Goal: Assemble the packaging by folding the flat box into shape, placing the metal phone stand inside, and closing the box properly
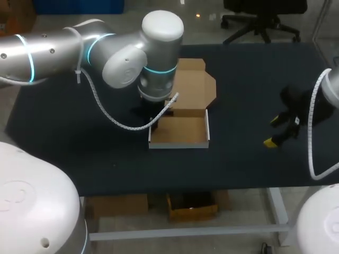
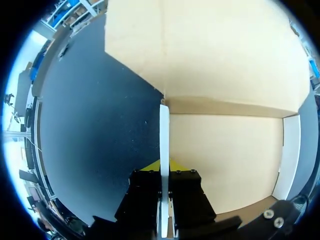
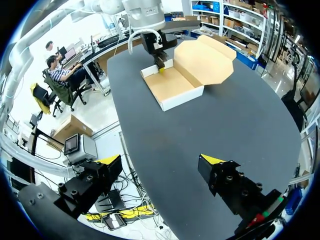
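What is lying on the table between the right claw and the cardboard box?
Nothing: only bare dark table separates the right claw from the box, as the head view and the right wrist view both show.

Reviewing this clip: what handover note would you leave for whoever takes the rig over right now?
Left claw: shut on the white side wall of the box, one finger inside the tray, one outside.
Right claw: open and empty, over the right part of the table, well away from the box.
Done: the box tray is formed, with its walls up.
The lid lies open and flat behind it.
The tray holds nothing.
The phone stand shows in no view.
Left: find the stand, put it in the tray, fold the lid over and close the box.
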Controlling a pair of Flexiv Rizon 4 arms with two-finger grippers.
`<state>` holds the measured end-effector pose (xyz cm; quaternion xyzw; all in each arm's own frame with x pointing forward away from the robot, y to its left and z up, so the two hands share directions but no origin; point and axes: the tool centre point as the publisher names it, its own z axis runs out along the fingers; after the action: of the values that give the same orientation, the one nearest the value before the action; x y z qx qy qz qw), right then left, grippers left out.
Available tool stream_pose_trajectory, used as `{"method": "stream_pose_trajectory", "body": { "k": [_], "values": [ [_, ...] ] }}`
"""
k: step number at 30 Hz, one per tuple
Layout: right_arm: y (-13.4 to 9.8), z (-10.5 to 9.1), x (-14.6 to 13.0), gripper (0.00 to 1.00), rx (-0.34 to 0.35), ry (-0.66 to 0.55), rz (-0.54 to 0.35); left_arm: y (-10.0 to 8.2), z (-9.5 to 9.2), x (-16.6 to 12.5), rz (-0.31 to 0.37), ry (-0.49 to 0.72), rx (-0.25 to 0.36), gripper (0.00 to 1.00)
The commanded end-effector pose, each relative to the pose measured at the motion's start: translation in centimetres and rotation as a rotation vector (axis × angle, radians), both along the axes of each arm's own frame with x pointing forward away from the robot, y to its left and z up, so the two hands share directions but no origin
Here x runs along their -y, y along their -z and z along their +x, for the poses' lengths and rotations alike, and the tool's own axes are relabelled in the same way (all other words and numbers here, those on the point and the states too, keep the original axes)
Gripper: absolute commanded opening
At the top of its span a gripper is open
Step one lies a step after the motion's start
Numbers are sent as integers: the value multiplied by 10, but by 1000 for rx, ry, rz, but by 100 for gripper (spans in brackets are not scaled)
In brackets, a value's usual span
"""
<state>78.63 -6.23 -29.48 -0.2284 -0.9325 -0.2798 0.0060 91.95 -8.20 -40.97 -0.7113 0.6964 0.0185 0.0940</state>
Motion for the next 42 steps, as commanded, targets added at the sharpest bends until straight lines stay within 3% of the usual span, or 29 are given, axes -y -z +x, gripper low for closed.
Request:
{"method": "stream_pose_trajectory", "body": {
  "k": [1, 8, 12, 22, 28, 29, 30, 32, 34, 35, 37, 39, 42],
  "values": [
    [-1, -2, 1, 100, 3, 0, 5, 4, 4, 8, 72, -13, -14, 0],
    [0, -2, 1, 100, -2, -2, 9, 4, 5, 8, 130, -24, -9, 0],
    [0, -2, 1, 100, -5, -1, 11, 4, 6, 7, 125, -23, -5, 0],
    [1, -1, 1, 100, -12, 1, 17, -2, 1, 0, -39, 1, -21, 0],
    [1, 1, 1, 100, -16, -2, 21, -5, -5, -2, -92, 26, -10, 0],
    [1, 1, 1, 100, -17, -2, 21, -6, -5, -2, -100, 29, -8, 10],
    [1, 1, 0, 100, -17, -2, 22, -6, -5, -2, -103, 30, -7, 13],
    [1, 1, 0, 100, -18, -3, 23, -7, -5, -1, -128, 36, -5, 36],
    [1, 1, 0, 100, -19, -1, 24, -7, -6, -1, -136, 40, 1, 49],
    [1, 1, 0, 100, -20, -1, 27, -7, -6, 0, -152, 47, 2, 66],
    [1, 1, 0, 100, -22, 0, 29, -7, -7, 1, -170, 56, 14, 87],
    [0, 1, 0, 100, -22, 1, 31, -9, -9, 1, -198, 69, 20, 99],
    [-1, 0, 0, 100, -21, 0, 31, -15, -12, 1, -259, 96, 35, 100]
  ]
}}
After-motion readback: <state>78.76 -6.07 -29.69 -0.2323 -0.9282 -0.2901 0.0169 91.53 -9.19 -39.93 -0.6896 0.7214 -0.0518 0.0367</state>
